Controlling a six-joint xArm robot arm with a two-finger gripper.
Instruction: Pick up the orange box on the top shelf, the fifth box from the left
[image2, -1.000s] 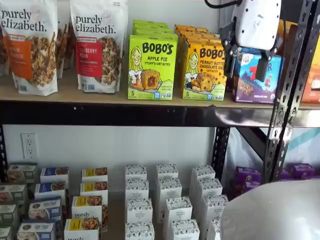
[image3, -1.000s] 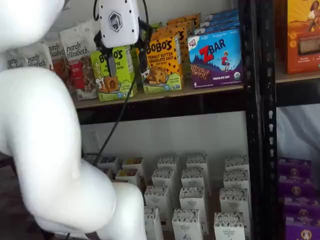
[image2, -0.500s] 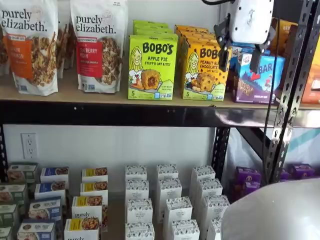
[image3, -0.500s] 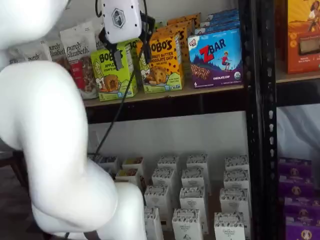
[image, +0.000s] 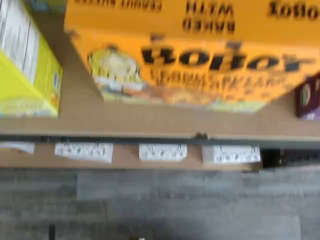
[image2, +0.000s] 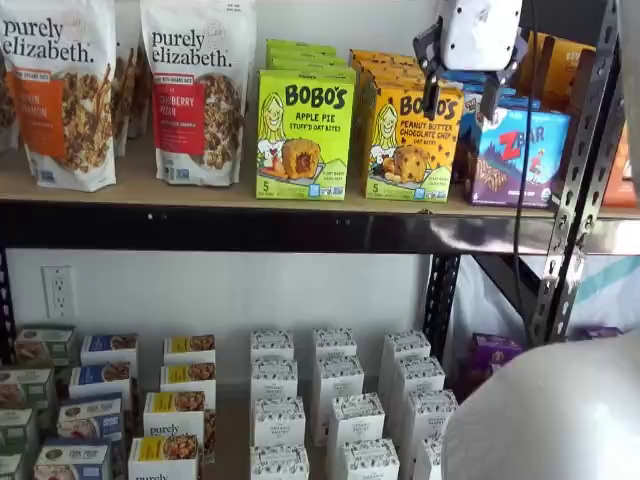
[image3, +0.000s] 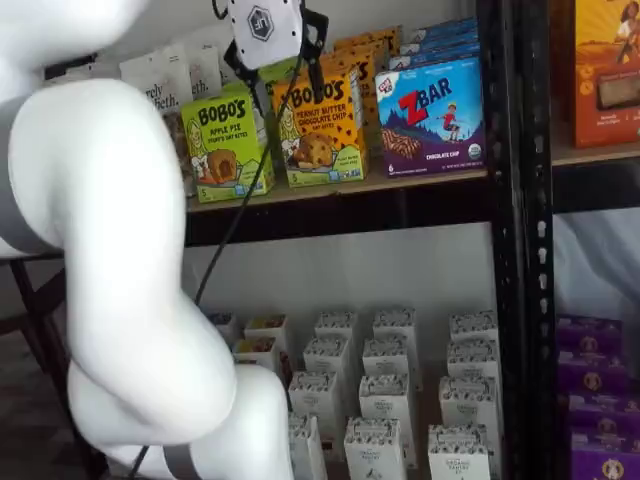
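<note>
The orange box (image2: 400, 150) stands upright on the top shelf (image2: 200, 195), between a lime-green box and a blue box. It also shows in a shelf view (image3: 325, 145) and fills much of the wrist view (image: 190, 60), seen from above and blurred. My gripper (image2: 460, 98) hangs in front of the orange box's upper right part, with its white body above. Its two black fingers are apart, so it is open and empty. In a shelf view my gripper (image3: 287, 85) sits over the orange box's upper left part.
A lime-green Bobo's Apple Pie box (image2: 304, 135) stands left of the orange box and a blue ZBar box (image2: 515, 155) right of it. Granola bags (image2: 195, 90) stand further left. A black perforated upright (image2: 575, 200) is at the right. Small white boxes (image2: 335, 400) fill the shelf below.
My gripper has moved up and to the left in one shelf view, from in front of the ZBar box to in front of the orange box. The boxes have not moved.
</note>
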